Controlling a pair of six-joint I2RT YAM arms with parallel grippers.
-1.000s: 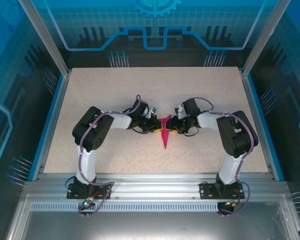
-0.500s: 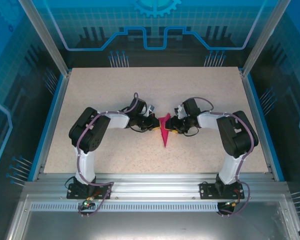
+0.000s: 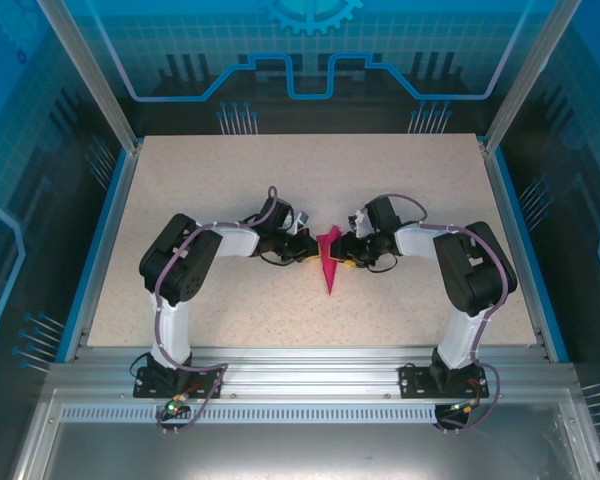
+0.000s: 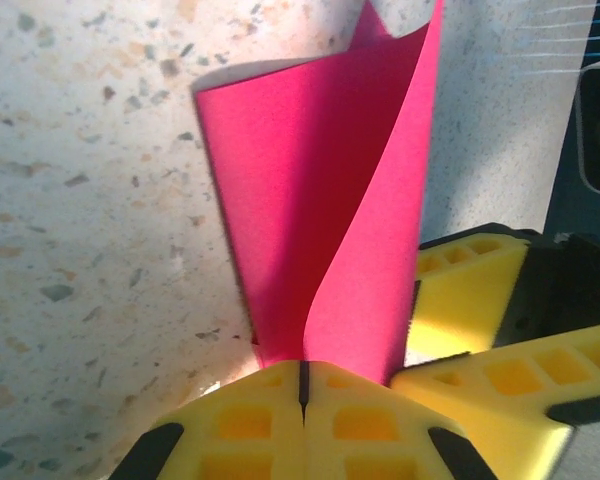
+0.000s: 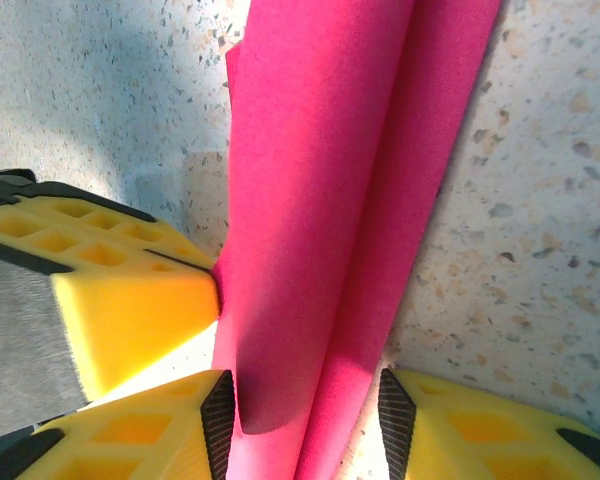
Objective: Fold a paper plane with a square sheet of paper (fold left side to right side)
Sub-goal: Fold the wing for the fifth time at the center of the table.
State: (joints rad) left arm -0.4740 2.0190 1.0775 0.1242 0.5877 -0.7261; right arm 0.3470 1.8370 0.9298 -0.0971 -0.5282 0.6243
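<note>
A: Where is the paper?

B: The narrow, pointed magenta-pink paper plane (image 3: 329, 265) lies mid-table on the speckled beige tabletop (image 3: 230, 180), between the two tools. Its long axis runs twelve to six, with the sharp tip at six, towards the arm bases.

A: And the tools around it?

B: The left gripper (image 3: 307, 252) comes in from nine o'clock and the right gripper (image 3: 348, 256) from three. Both are right at the paper, neither nearer than the other.

A: What state is each in?

B: On the left wrist camera, the left one's yellow ribbed fingers (image 4: 245, 420) are pressed together. A raised, curling flap of the paper runs down into their seam, so I judge it pinched there. On the right wrist camera, the right one's fingers stand apart with the folded body between them. Their dark pads (image 5: 220, 420) sit just beside either edge, straddling the paper without visibly squeezing it.

A: What does the next move turn on?

B: As I read it, the lifted flap on the nine o'clock side must cross the twelve-to-six crease and land towards three. The left arm would carry it. The right fingers stand where it should land, so they must either steady the body or clear away.

A: How many of each?

B: One piece of paper, two grippers, four yellow fingers.
</note>
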